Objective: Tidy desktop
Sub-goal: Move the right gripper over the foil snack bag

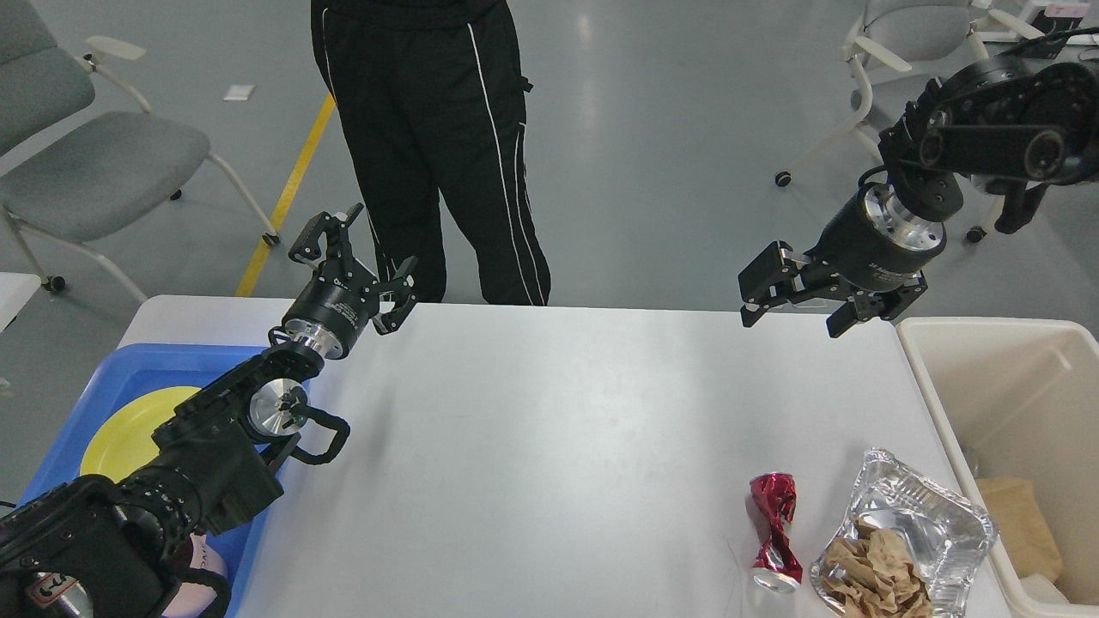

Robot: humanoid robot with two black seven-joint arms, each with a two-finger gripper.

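Note:
The desktop (549,429) is a wide white tabletop with rounded corners. Near its front right lie a crushed red can (774,530) and a foil tray (919,519) holding crumpled brown paper (876,566). My left gripper (354,253) hangs open and empty above the far left corner. My right gripper (792,316) hovers open and empty over the far right edge, well above and behind the can.
A blue tray (94,403) with a yellow plate (129,425) sits at the left under my left arm. A beige bin (1022,429) stands off the right edge with brown paper inside. A person in black trousers (429,146) stands behind the table. Grey chairs stand further back.

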